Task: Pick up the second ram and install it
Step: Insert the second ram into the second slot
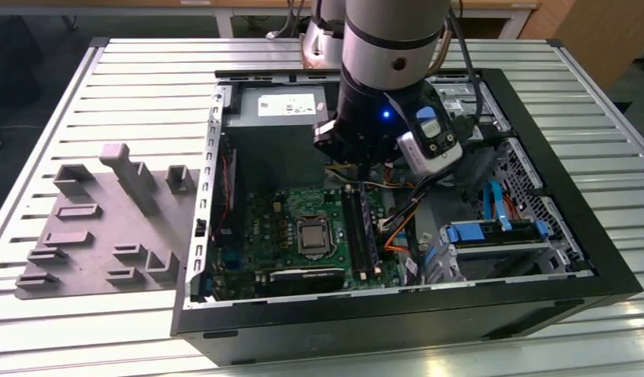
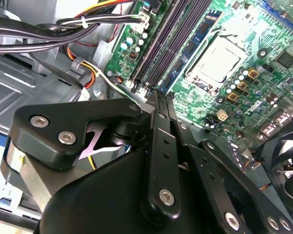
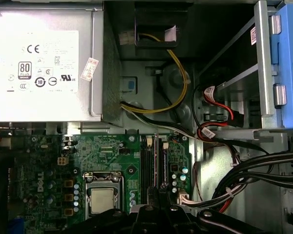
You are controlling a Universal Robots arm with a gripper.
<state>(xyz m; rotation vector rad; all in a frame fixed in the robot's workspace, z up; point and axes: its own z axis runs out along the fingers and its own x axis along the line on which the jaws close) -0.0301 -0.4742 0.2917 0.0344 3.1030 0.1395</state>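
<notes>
My gripper (image 1: 349, 174) hangs inside the open computer case, just above the far end of the green board's (image 1: 285, 206) long black slots (image 1: 350, 224). Its fingers (image 2: 158, 126) are pressed together, and they hold a ram stick by its edge. The dark ram stick with small chips (image 1: 368, 236) is held above the slots. It also appears in both wrist views as the ram (image 2: 193, 44) and the ram (image 3: 164, 163). I cannot tell whether this is the second ram. The gripper tip (image 3: 154, 192) sits over the slots.
A grey moulded tray (image 1: 102, 228) with raised blocks lies on the slatted table at the exterior view's left. Inside the case are the power supply (image 3: 44, 58), the processor socket (image 1: 312, 233), cable bundles (image 2: 63, 29), a blue drive bracket (image 1: 490, 233) and a fan (image 2: 288, 165).
</notes>
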